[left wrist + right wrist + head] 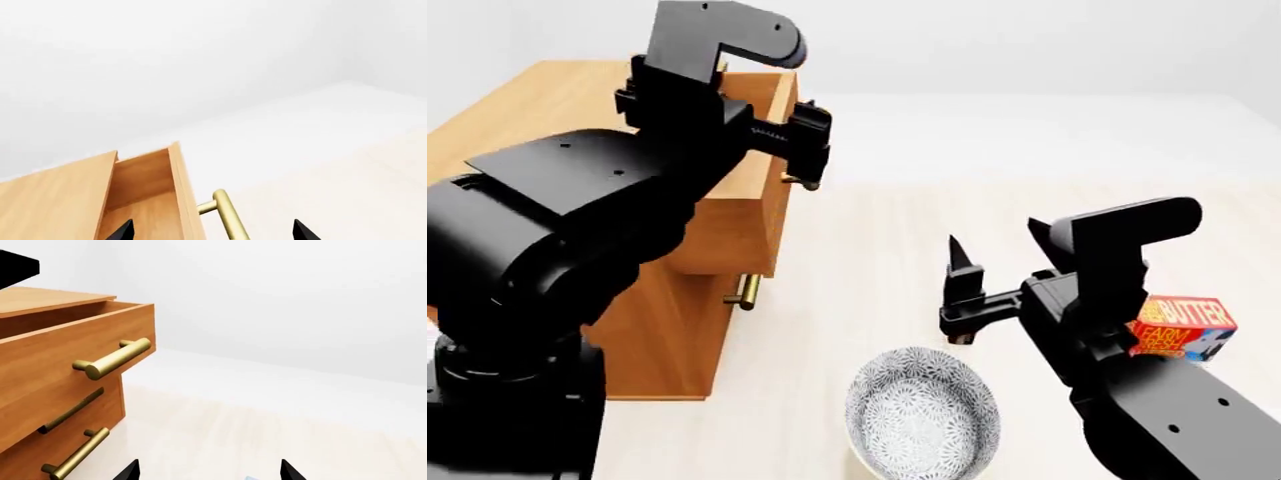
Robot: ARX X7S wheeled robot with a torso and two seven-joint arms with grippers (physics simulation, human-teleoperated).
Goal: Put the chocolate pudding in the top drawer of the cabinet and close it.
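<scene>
Cabinet (pixel 654 320) at floor's left edge, top drawer (pixel 741 215) pulled out. Left gripper (pixel 807 145) over its handle (pixel 227 215), fingers wide. Bowl (pixel 924 420) near front edge. Right gripper (pixel 994 245) spread, empty. Butter box (pixel 1181 328) right. Chocolate pudding unseen.

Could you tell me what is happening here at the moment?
The top drawer of the cabinet stands pulled open. The left gripper is open at the drawer's brass handle. The right gripper hangs open and empty above the floor near a patterned bowl. The chocolate pudding is not visible.
</scene>
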